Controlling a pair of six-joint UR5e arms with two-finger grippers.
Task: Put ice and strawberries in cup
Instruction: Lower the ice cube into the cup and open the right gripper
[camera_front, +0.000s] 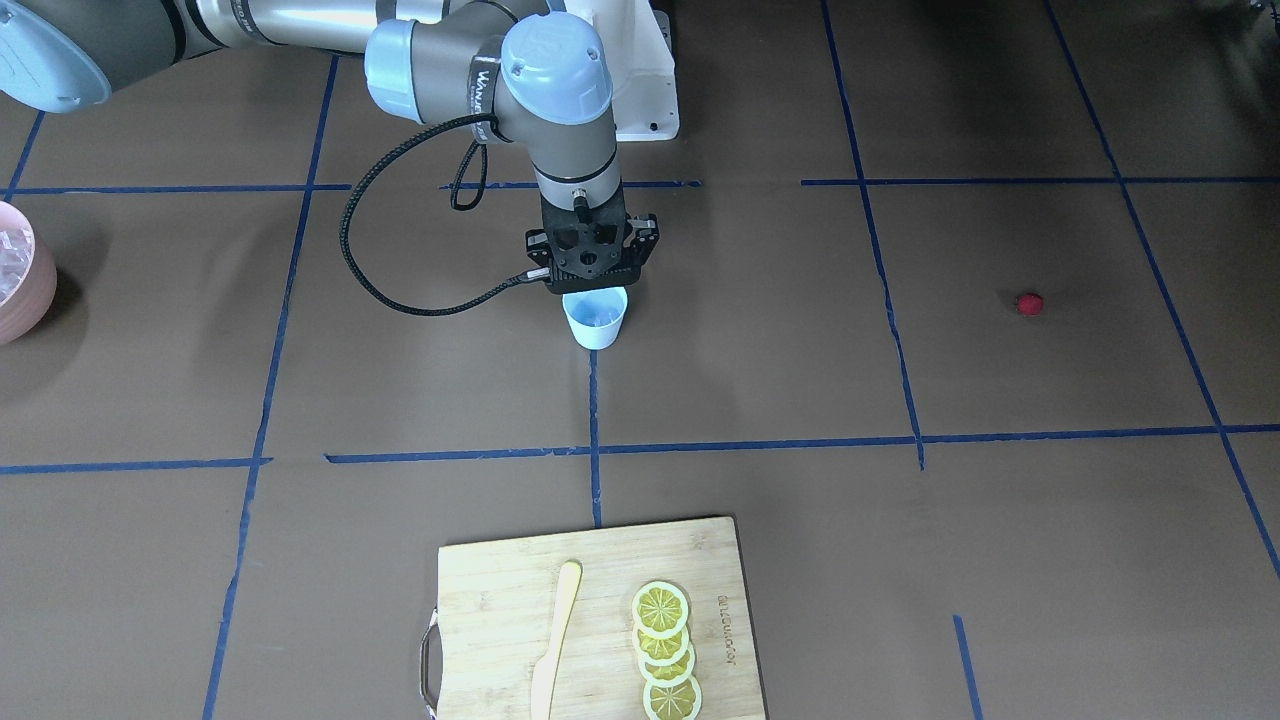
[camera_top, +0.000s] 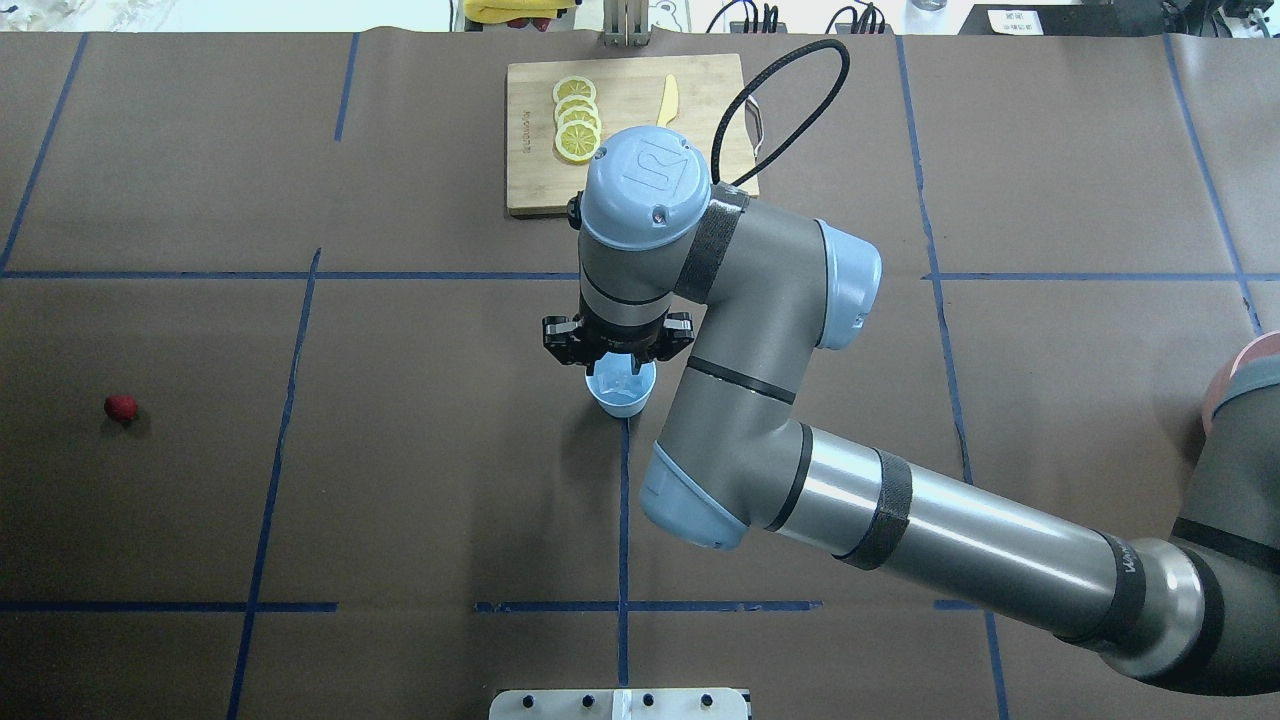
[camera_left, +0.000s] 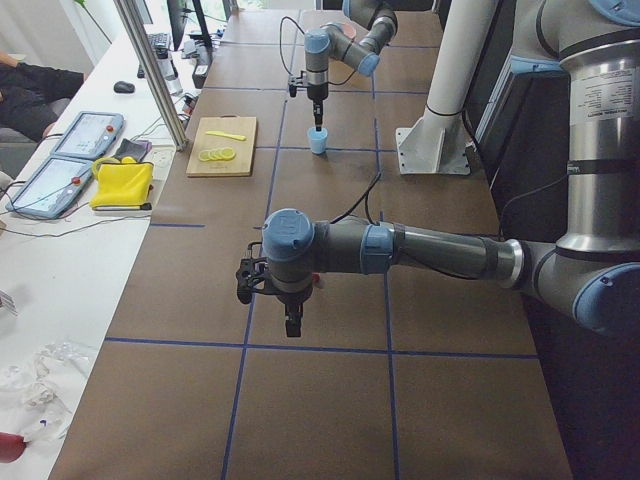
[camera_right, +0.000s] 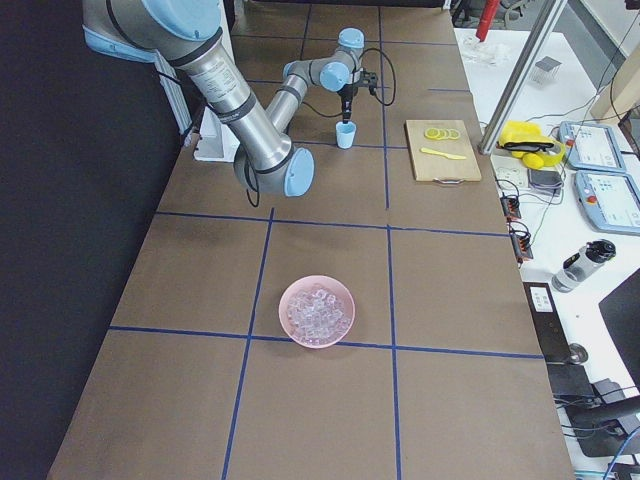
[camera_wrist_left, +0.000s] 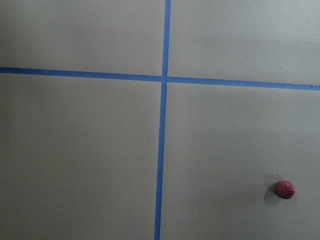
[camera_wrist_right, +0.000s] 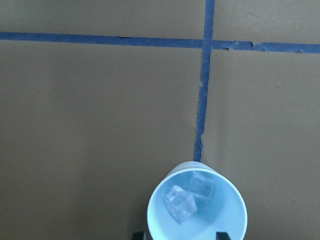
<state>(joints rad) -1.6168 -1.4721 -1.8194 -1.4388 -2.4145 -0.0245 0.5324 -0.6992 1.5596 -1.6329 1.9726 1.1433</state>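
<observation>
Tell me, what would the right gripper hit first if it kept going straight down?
Probably the cup directly beneath the right gripper. Its open fingers look spread about as wide as the rim, so they may catch that before the ice inside.

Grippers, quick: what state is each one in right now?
Left gripper: cannot tell if open or closed, but holding nothing; it shows only in the exterior left view.
Right gripper: open, holding nothing, above the cup.

Two fixed cameras look steeply down on the table from opposite long sides, two look along it from its ends, all sharing the cup, while both wrist cameras face straight down, right close over that cup, left above the strawberry.
</observation>
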